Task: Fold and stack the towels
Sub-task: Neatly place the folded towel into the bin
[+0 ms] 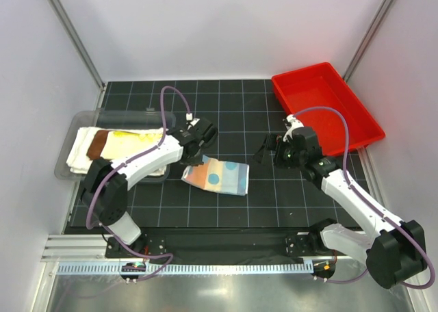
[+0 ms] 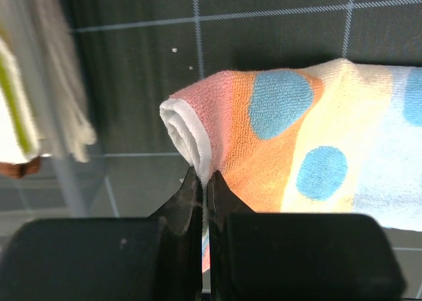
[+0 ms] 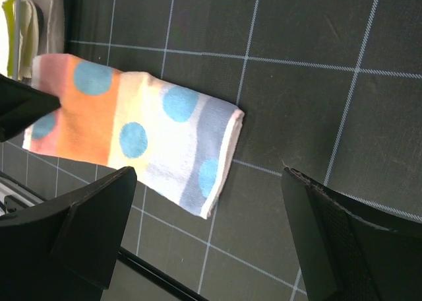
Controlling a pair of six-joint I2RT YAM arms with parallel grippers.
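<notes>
A folded pastel multicoloured towel (image 1: pixel 217 176) with blue dots lies on the black mat between the arms. My left gripper (image 1: pixel 194 163) is shut on its upper-left folded corner, pinching the rolled white edge (image 2: pixel 191 139) between its fingertips (image 2: pixel 206 179). My right gripper (image 1: pixel 264 151) hovers open to the right of the towel, with nothing between its fingers (image 3: pixel 210 175). The towel's right edge (image 3: pixel 224 149) lies to the left of them and well below. In a clear tray (image 1: pixel 68 131) at the left sit the other towels: cream-white (image 1: pixel 81 154), brown (image 1: pixel 100 145) and yellow (image 1: pixel 133 141).
A red bin (image 1: pixel 328 107) stands at the back right, just behind the right wrist. The clear tray's near edge (image 2: pixel 72 182) is close to the left of the left gripper. A metal rail (image 1: pixel 205 265) runs along the near table edge.
</notes>
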